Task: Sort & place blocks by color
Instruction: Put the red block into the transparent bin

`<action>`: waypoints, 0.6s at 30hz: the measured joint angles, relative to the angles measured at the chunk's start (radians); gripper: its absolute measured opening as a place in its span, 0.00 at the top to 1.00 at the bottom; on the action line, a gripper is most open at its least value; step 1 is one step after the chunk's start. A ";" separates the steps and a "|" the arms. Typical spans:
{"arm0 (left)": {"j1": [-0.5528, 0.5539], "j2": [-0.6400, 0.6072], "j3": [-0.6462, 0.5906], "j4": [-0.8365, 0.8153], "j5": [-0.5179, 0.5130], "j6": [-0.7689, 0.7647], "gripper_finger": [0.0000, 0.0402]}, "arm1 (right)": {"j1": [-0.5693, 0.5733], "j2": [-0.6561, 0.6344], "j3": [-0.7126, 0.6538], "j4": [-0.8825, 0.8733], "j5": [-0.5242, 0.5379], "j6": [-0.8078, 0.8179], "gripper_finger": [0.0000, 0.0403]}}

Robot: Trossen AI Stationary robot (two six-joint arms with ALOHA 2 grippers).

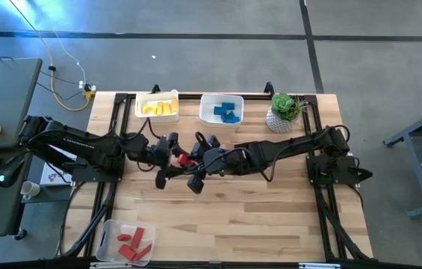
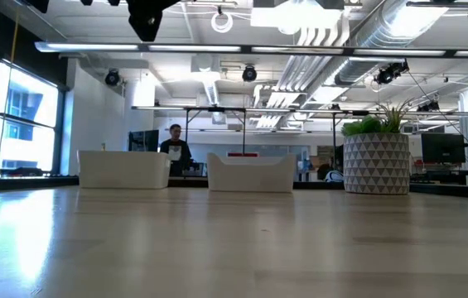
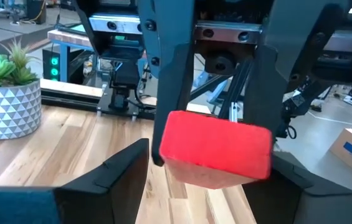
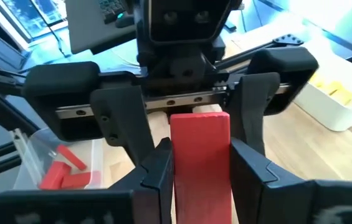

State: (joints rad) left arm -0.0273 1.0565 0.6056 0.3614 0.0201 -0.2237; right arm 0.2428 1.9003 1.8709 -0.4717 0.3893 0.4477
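Observation:
A red block point(image 1: 184, 159) hangs in the air over the middle of the table, between my two grippers, which face each other. My right gripper point(image 4: 200, 183) comes from the table's right and is shut on it. My left gripper point(image 3: 213, 193) comes from the left and is open; its fingers stand on either side of the block's point(image 3: 216, 149) free end, with small gaps showing. Yellow blocks point(image 1: 158, 108) lie in the far left bin, blue blocks point(image 1: 227, 112) in the bin beside it, and red blocks point(image 1: 132, 243) in the clear bin at the near left corner. My right gripper pinches the red block between its two fingers point(image 4: 157, 177), one on each long side point(image 4: 179, 168). It comes slanting down from the table's right side, with the fingers lying along the block. The block is lifted clear of the table and its far end point(image 4: 200, 121) sticks out toward my left gripper.
A potted plant point(image 1: 284, 112) in a white patterned pot stands at the far right. The white bins point(image 2: 123, 170) stand along the far edge. Bare wood lies over the near half of the table point(image 1: 255, 217). A person point(image 2: 174, 147) shows in the room beyond.

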 joint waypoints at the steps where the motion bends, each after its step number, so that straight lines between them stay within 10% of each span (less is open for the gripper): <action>1: 0.000 0.000 0.000 0.001 -0.001 0.000 0.44 | 0.000 0.000 0.000 -0.004 0.008 0.000 0.77; 18: -0.001 0.000 -0.001 -0.005 0.015 0.027 0.74 | -0.008 -0.001 0.000 -0.007 -0.025 -0.060 0.70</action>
State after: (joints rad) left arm -0.0280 1.0565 0.6048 0.3561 0.0349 -0.1968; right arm 0.2348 1.8988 1.8709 -0.4782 0.3647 0.3877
